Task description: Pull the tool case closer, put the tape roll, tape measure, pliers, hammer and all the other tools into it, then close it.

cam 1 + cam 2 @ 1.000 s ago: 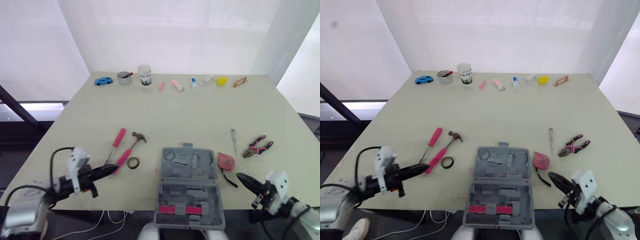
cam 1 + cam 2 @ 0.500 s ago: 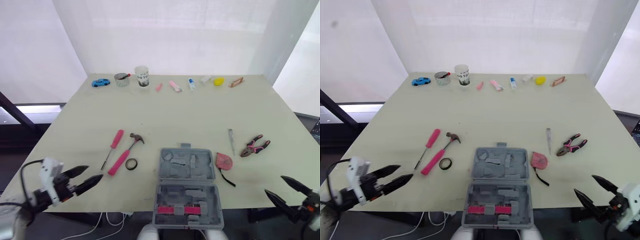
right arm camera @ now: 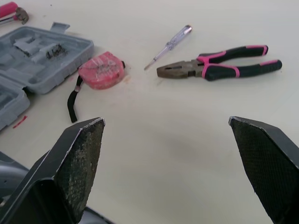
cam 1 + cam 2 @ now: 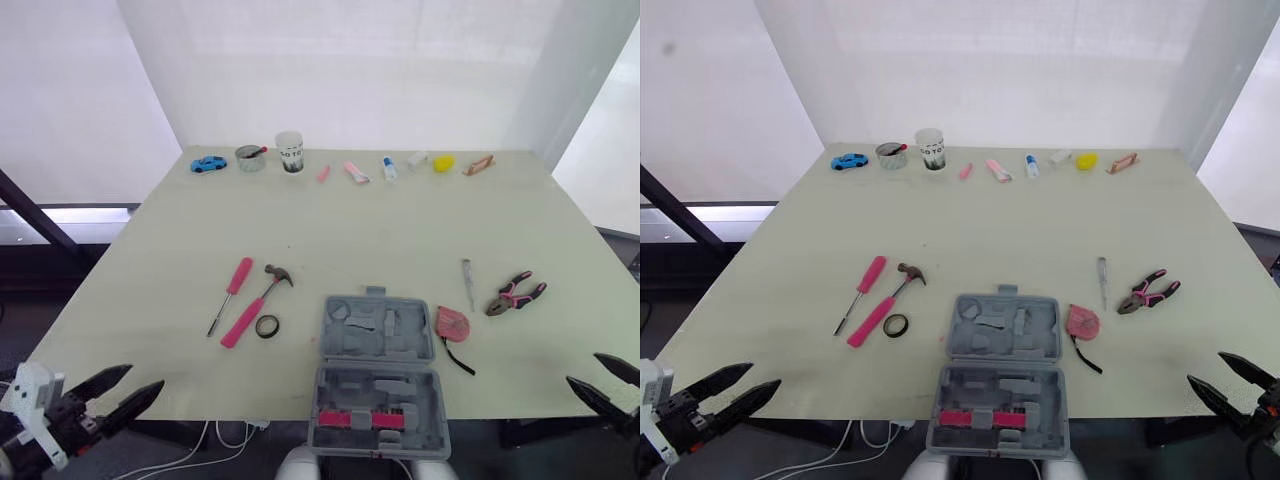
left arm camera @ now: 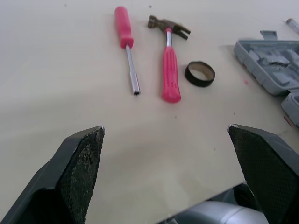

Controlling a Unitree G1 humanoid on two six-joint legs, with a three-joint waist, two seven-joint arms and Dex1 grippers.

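Both pincers wide, nothing held. The left gripper [image 4: 144,378] is over the near left part of the table [image 4: 400,220], at 9 o'clock from the tool case [image 4: 375,340]. The right gripper [image 4: 584,368] is at 3 o'clock from it, over the near right part.

The tool case lies open flat at the near edge, with something pink in its near half. All tools are outside it:
- tape roll [image 4: 266,326] at 10 o'clock, just beside the handle end of the hammer [image 4: 255,304]
- pink screwdriver [image 4: 228,292] alongside the hammer, apart from it
- tape measure [image 4: 452,323] at 2 o'clock, just beside the lid
- thin screwdriver [image 4: 467,283] and pliers [image 4: 516,293] farther out at 2 o'clock

Small items line the far edge at 12 o'clock, including a toy car [image 4: 207,163] and a cup [image 4: 289,151].
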